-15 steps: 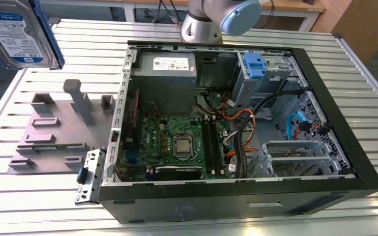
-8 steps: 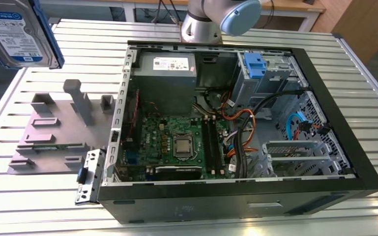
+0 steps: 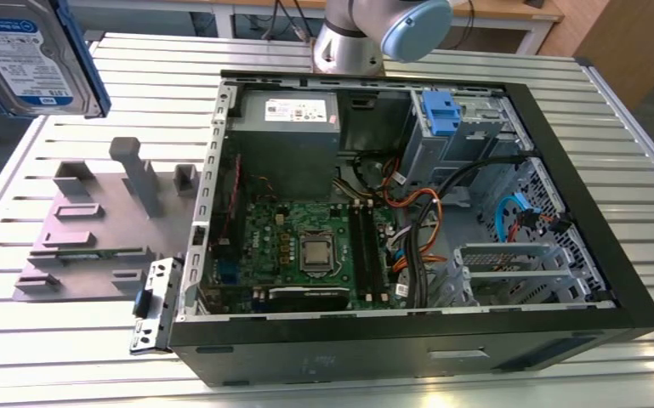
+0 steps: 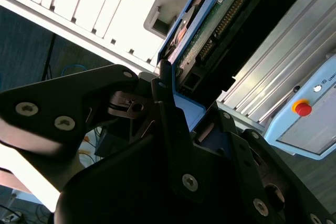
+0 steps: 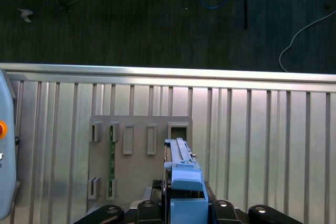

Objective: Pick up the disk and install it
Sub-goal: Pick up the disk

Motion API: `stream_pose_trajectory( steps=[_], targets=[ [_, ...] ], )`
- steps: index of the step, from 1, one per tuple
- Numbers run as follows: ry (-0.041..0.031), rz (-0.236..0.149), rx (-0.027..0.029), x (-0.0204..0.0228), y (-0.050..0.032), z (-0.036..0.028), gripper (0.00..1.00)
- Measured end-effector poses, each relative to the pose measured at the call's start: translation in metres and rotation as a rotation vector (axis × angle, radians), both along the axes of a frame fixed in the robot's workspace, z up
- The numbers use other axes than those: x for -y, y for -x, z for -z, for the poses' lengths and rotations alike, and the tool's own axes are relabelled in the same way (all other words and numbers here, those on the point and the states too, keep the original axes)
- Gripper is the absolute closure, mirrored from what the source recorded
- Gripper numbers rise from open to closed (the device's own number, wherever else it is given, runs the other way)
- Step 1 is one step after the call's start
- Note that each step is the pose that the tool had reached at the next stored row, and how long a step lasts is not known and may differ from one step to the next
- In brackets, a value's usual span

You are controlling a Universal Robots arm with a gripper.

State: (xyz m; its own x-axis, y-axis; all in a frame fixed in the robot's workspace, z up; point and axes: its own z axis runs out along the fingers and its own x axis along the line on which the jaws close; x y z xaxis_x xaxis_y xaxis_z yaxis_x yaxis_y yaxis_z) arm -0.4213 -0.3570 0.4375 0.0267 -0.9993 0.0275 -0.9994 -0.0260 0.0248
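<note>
Black two-finger gripper [image 4: 193,109] is closed on the disk [image 3: 26,51] - a flat rectangular silver-metal hard drive with a white-and-blue label on its broad face and a blue plastic carrier frame [image 3: 86,61] down one long edge. In the second wrist view the black fingers [image 4: 164,95] pinch that frame from either side, and the drive's green circuit board [image 4: 214,27] with its row of connector pins faces the camera. The disk hangs in the air at the exterior view's far left, above the slatted aluminium table [image 3: 133,81] and well apart from the open black tower computer case [image 3: 361,361]. In the first wrist view we see it edge-on, over the grey slotted fixture plate [image 5: 137,178] and not touching it. Our read on handling: stiff, dense for its size, smooth on the metal sides, so it could slip or swing if gripped off-centre. It looks shock-sensitive, and the bare board and pins are the fragile parts - keep those off any hard contact. The plastic frame probably flexes a little, so the best hold is across the frame where metal backs it, never on the label face or the board. The grip here looks to be at the handle end, with the connector pins close beside the fingers.
</note>
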Motion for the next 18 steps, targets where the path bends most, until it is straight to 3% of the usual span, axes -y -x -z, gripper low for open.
stream_pose_trajectory(
  steps=[15,18],
  targets=[
    [0.0000,0.000,-0.0001,0.0000,0.0000,-0.0057,0.63],
    [0.0000,0.000,-0.0001,0.0000,0.0000,-0.0118,0.63]
  ],
)
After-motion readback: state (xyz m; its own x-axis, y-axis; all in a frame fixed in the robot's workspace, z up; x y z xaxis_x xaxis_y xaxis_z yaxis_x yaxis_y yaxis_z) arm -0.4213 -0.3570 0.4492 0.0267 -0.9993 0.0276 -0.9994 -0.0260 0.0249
